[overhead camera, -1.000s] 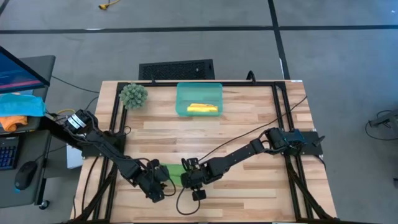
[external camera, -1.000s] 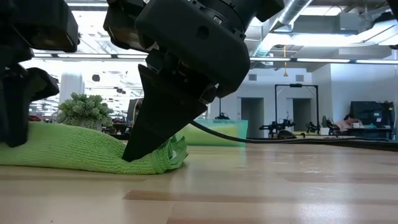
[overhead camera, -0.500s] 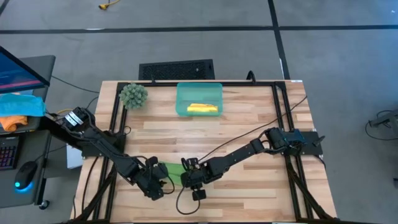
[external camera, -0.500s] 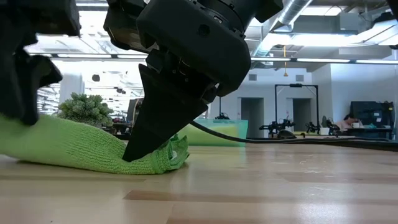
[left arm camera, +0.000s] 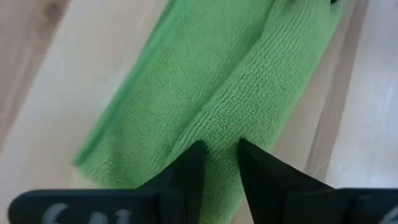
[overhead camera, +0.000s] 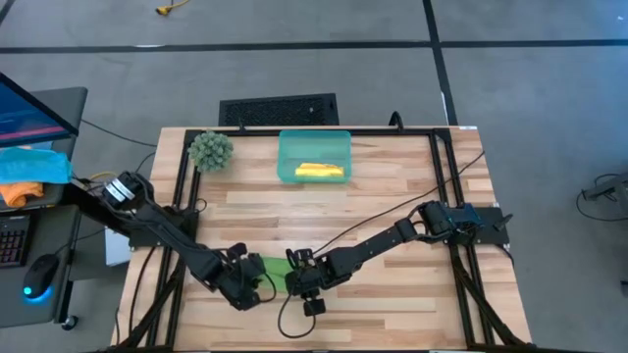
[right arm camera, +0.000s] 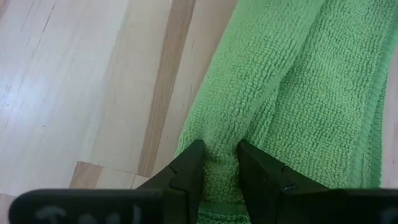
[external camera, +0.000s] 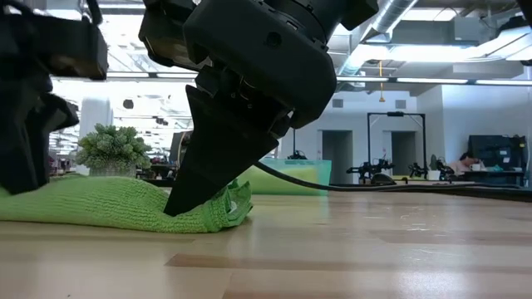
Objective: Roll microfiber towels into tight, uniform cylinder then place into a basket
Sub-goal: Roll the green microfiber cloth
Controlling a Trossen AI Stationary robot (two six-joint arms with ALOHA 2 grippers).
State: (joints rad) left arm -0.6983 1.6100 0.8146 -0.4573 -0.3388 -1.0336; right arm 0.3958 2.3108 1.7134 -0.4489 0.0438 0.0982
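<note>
Lime green towel [overhead camera: 271, 271] — near table edge, part-rolled, between both grippers. Right gripper [right arm camera: 217, 163]: clamped on its end fold. Left gripper [left arm camera: 219, 163]: pinching the other end, lowered again after a brief lift. Yellow towel [overhead camera: 320, 171] — already in basket [overhead camera: 287, 155].

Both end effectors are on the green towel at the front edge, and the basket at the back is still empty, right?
Not quite. The basket is not empty: the high view shows the yellow towel lying in it. The rest holds: the left end effector and right end effector are both on the green towel.
</note>
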